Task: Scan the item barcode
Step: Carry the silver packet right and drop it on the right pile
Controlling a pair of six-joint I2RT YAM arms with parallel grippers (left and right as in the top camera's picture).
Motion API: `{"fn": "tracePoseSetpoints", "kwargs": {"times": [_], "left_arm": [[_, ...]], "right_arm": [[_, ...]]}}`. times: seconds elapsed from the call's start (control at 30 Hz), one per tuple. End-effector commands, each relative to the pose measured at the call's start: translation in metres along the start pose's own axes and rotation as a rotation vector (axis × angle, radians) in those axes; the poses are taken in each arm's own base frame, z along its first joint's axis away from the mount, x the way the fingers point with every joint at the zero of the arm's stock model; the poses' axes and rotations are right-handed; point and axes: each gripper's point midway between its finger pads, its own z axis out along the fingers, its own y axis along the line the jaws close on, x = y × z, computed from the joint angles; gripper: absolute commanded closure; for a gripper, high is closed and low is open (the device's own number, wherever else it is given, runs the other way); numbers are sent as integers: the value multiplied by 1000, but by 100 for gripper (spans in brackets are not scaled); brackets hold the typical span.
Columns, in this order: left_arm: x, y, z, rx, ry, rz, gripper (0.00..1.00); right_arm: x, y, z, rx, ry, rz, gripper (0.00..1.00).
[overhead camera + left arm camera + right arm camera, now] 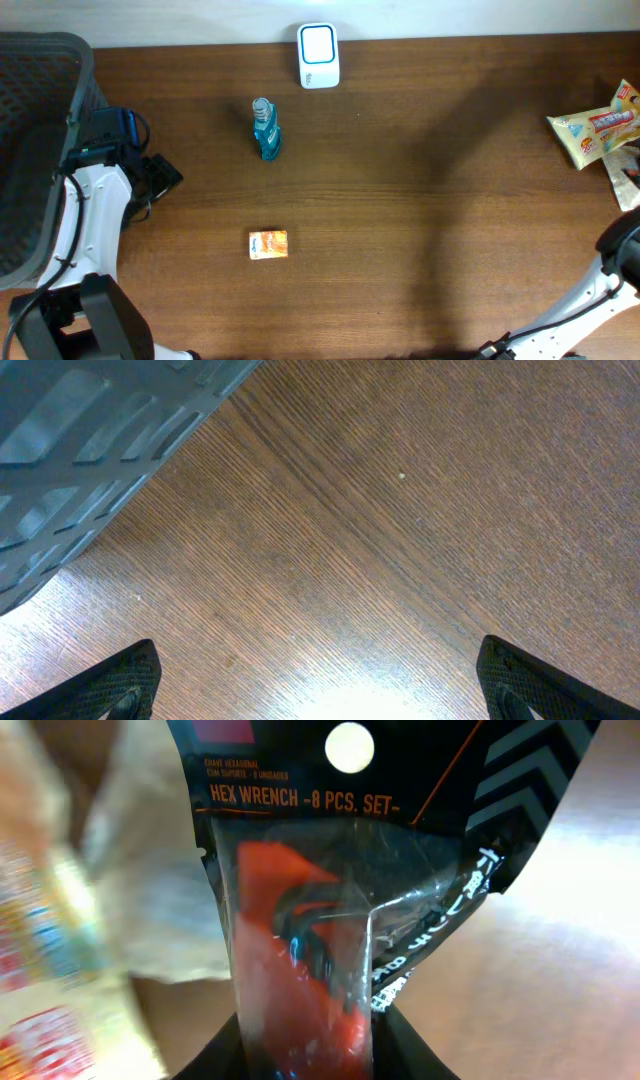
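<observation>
So the big wooden table (400, 200) is mostly bare brown top. A dark slatted basket (30, 150) sits off the left edge, I'd guess as the drop bin for stuff once it's been scanned.

The left arm is parked right beside that basket. The left gripper (320, 685) hangs over bare wood with its jaws spread as wide as they go and nothing between them. To me it's just keeping out of the way.

Over at the far right edge there's a pile of snack bags (595, 130), and that's where the right arm is working. The white scanner (318, 55) is at the back middle of the table, window facing up, well apart from that pile. So whatever gets picked needs a long carry over to it.

The task item looks to be the hex wrench pack (320, 850). The right gripper (310, 1060) has its jaws pinched narrow on the lower end of the pack, with the header card hanging free next to the snacks. Can't see the barcode from here.

A teal bottle (265, 130) and a small orange box (268, 244) sit untouched left of centre.
</observation>
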Motion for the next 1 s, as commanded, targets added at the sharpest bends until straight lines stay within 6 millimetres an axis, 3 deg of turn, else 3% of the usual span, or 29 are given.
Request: {"fn": "tracePoseSetpoints", "kwargs": {"times": [0.0, 0.23, 0.4, 0.5, 0.6, 0.77, 0.87, 0.97], "left_arm": [[2, 4, 5, -14, 12, -7, 1], [2, 4, 5, -14, 12, -7, 1], [2, 4, 5, -14, 12, -7, 1], [2, 4, 5, -14, 12, -7, 1], [2, 4, 5, -14, 12, -7, 1], [2, 4, 5, -14, 12, -7, 1], [2, 4, 5, -14, 12, -7, 1], [2, 4, 5, -14, 12, -7, 1]], "right_arm": [[-20, -40, -11, 70, -48, 69, 73], [-13, -59, 2, 100, -7, 87, 73], [-2, -61, 18, 114, 19, 80, 57], [-3, -58, 17, 99, 21, 49, 22], [-3, -58, 12, 95, 24, 48, 17], [-7, -21, -33, -124, 52, 9, 11], [-6, 0, -74, -229, 15, -23, 9], [13, 41, -130, -402, -16, -151, 7]]}}
